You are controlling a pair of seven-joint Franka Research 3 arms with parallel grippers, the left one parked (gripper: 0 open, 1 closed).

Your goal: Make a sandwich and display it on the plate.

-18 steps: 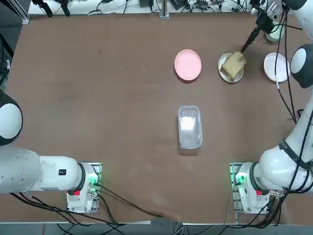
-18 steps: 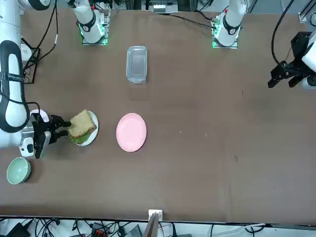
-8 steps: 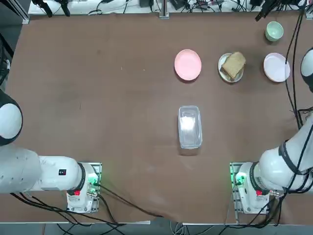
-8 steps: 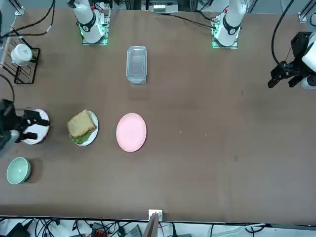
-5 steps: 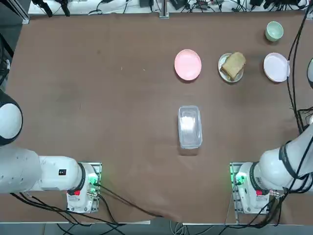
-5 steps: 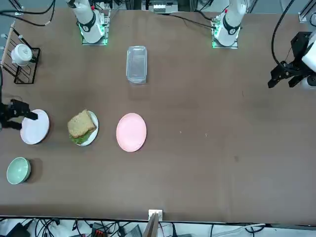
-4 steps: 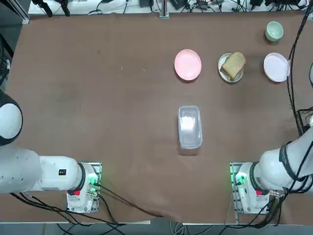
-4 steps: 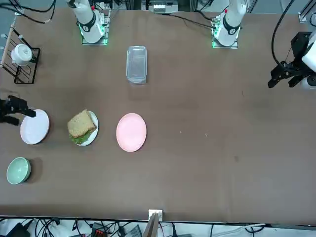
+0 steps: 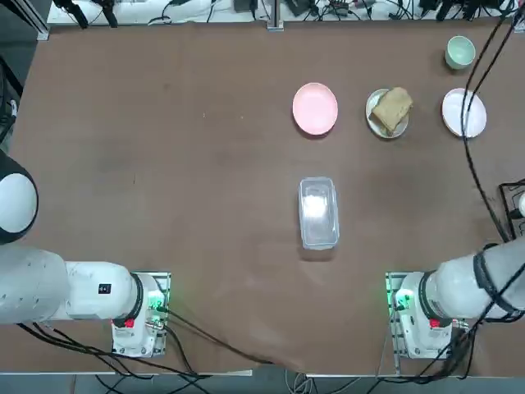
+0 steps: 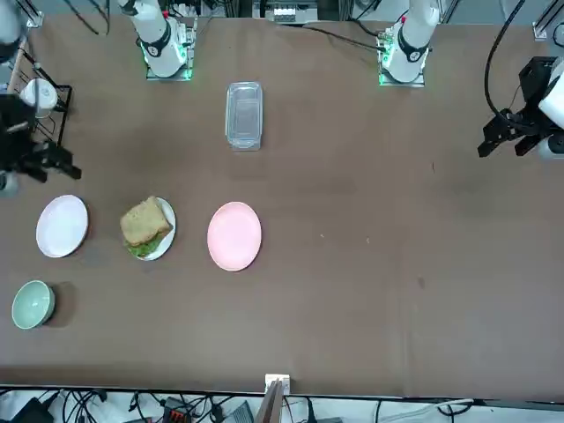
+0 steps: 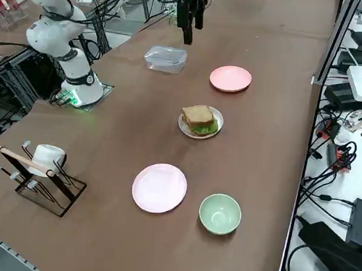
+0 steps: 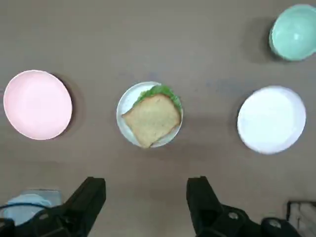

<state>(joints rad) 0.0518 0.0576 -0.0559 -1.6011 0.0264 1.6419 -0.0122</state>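
Brown table point(image 9: 164, 123) seen from overhead, from across, from the robot's right side and from the wrist camera.

Near the far edge on the robot's right side, a row of three small plates. In the middle of the row, the sandwich point(image 9: 390, 108) lying on the plain white plate point(image 9: 373, 109): tan square top slice, darker crust, green lettuce point(image 12: 157, 91) poking out along one edge. From across the table, same sandwich point(image 10: 145, 222) on same plate point(image 10: 166, 237), leaf showing at the near edge. From the side, sandwich point(image 11: 198, 118) sitting flat on its plate point(image 11: 184, 129), both bread slices stacked.

To one side of it, a clearly pink plate point(image 9: 315, 108), bare. To the other side, a faintly pinkish-white plate point(image 9: 463, 112), also bare. Beyond that one, toward the table corner, a pale green bowl point(image 9: 460, 52). All four well apart from each other, none touching.

Closer to the robot, near the table's middle, a clear plastic lidded container point(image 9: 318, 212).

At the table's right edge, a black wire rack with a white cup point(image 11: 46, 155) on it.

Right gripper point(image 12: 147, 200) raised high above the table, well clear of the sandwich, pointing down; two black fingers point(image 12: 203, 200) spread wide apart, nothing between them. From across the table, visible at the picture's left edge point(image 10: 40, 159).
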